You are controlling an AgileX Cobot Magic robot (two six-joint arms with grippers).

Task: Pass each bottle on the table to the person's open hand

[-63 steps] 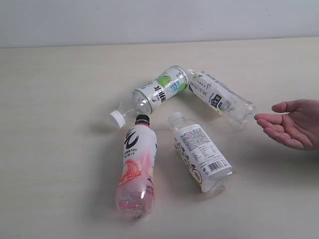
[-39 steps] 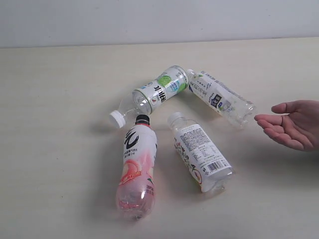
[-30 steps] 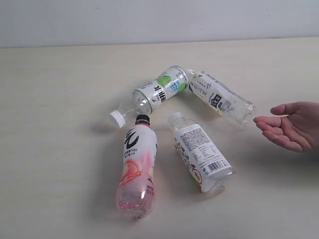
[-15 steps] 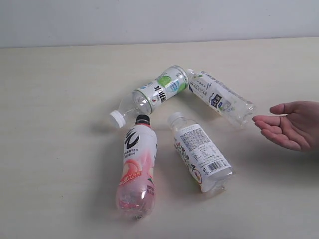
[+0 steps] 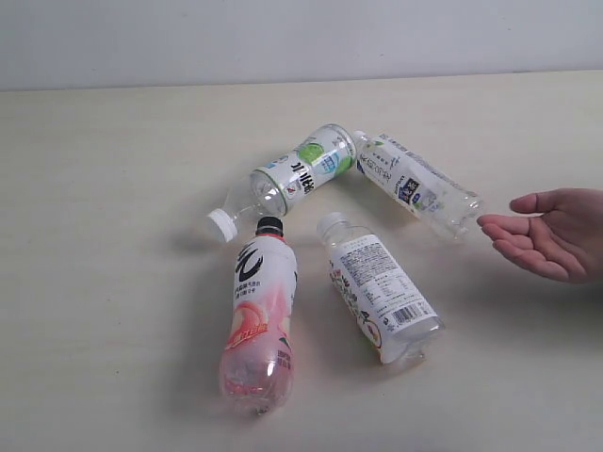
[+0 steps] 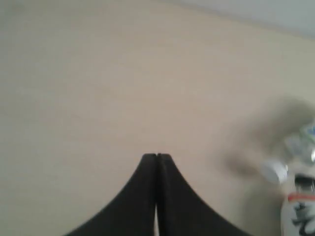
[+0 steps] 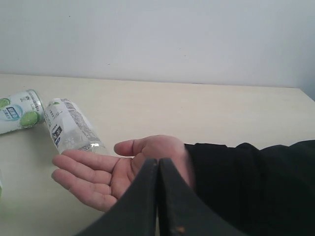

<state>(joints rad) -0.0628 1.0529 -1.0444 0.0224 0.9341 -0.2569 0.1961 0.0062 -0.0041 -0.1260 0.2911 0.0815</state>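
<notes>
- Exterior view, table (image 5: 104, 311): broad pale cream surface carrying all four bottles on their sides. Neither gripper appears in this view.
- pink bottle (image 5: 257, 325): black cap, thin clear plastic. Pink shows through the lower body, so it probably holds some drink and is the heaviest of the set. It lies off to one side of the left gripper (image 6: 156, 155), well apart. Best taken across the labelled middle, since the round wall will likely roll and dent.
- barcode-label bottle (image 5: 382, 287): white cap, just beside the pink one. Contents cannot be told, and it seems light. The glossy label is likely slippery.
- dark-print bottle (image 5: 415, 185): white cap, lying just past the fingertips of the hand, on its far side from the right gripper (image 7: 158, 160). The clear base looks empty.
- green-label bottle (image 5: 297, 169): base end close against the dark-print bottle's cap, clear neck apparently empty. Judged light and crushable.
- open hand (image 5: 545, 235): palm up, nothing in it, directly ahead of the right gripper and near, with a black sleeve (image 7: 256, 182) behind it.
- Grippers: both have their fingers pressed together and grasp nothing.
</notes>
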